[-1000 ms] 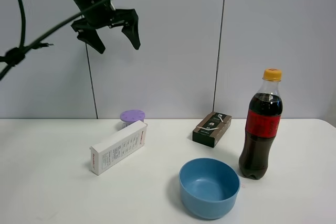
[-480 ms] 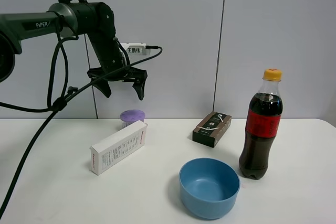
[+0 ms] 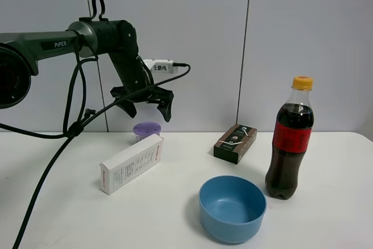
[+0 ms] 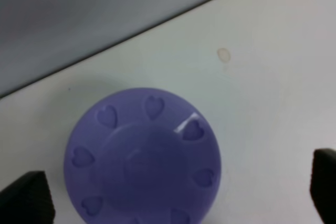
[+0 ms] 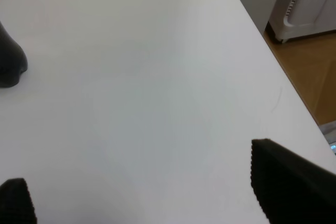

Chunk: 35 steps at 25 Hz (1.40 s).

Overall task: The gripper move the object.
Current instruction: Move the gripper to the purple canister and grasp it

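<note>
The lavender-purple tub [image 3: 147,129] stands at the back of the white table [image 3: 64,214], just behind the far end of a white carton [image 3: 131,163]. My left gripper [image 3: 148,112] is open and hangs directly above the tub, its fingertips a little higher than the lid. In the left wrist view the dimpled purple lid [image 4: 142,156] lies between the two black fingertips [image 4: 26,200] of the left gripper [image 4: 176,195], not touched. My right gripper [image 5: 152,192] is open and empty over bare table; it does not show in the exterior view.
A blue bowl [image 3: 232,208] sits at the front right. A cola bottle [image 3: 289,141] stands right of it, its base also in the right wrist view [image 5: 8,61]. A dark box [image 3: 235,143] lies behind the bowl. The table's edge [image 5: 273,61] and wooden floor show.
My left arm has come down from high up and shifted right, so the open gripper now hangs just above the purple tub. The objects on the table have not moved.
</note>
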Each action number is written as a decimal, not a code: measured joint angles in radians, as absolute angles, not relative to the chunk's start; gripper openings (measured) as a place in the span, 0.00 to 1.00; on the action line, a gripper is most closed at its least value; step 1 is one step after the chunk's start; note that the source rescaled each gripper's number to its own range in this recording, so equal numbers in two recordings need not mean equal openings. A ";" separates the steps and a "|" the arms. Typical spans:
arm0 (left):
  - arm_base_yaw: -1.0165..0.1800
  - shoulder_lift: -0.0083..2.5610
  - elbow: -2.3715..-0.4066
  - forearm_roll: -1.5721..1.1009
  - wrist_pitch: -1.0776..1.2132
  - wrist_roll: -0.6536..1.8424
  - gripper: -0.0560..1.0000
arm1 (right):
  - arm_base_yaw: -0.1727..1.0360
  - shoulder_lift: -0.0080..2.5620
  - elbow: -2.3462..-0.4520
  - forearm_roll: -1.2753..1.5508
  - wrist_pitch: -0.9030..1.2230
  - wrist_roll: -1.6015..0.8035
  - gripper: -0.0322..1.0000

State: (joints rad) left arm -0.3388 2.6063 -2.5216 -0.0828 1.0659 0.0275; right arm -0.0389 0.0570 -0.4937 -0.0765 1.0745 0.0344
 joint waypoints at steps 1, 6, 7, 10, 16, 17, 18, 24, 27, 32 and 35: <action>-0.339 2.607 -2.522 -0.082 1.058 0.033 1.00 | -0.039 0.057 -0.494 -0.077 1.074 0.034 1.00; -0.339 2.628 -2.523 -0.082 1.021 0.067 1.00 | -0.039 0.057 -0.494 -0.077 1.074 0.034 1.00; -0.339 2.637 -2.523 -0.082 1.020 0.072 1.00 | -0.039 0.057 -0.494 -0.077 1.074 0.034 1.00; -0.339 2.663 -2.523 -0.078 1.017 0.099 1.00 | -0.039 0.057 -0.494 -0.077 1.074 0.034 1.00; -0.339 2.680 -2.523 -0.043 0.997 0.119 1.00 | -0.039 0.057 -0.494 -0.077 1.074 0.034 1.00; -0.339 2.681 -2.523 -0.040 0.992 0.119 1.00 | -0.039 0.057 -0.494 -0.077 1.074 0.034 1.00; -0.339 2.682 -2.523 -0.040 0.987 0.119 1.00 | -0.039 0.057 -0.494 -0.077 1.074 0.034 1.00; -0.339 2.682 -2.523 -0.023 0.974 0.120 1.00 | -0.039 0.057 -0.494 -0.077 1.074 0.034 1.00; -0.339 2.682 -2.523 -0.013 0.974 0.133 1.00 | -0.039 0.057 -0.494 -0.077 1.074 0.034 1.00; -0.339 2.683 -2.523 0.011 0.964 0.153 1.00 | -0.039 0.057 -0.494 -0.077 1.074 0.034 1.00; -0.338 2.685 -2.523 0.018 0.959 0.154 1.00 | -0.039 0.057 -0.494 -0.077 1.074 0.034 1.00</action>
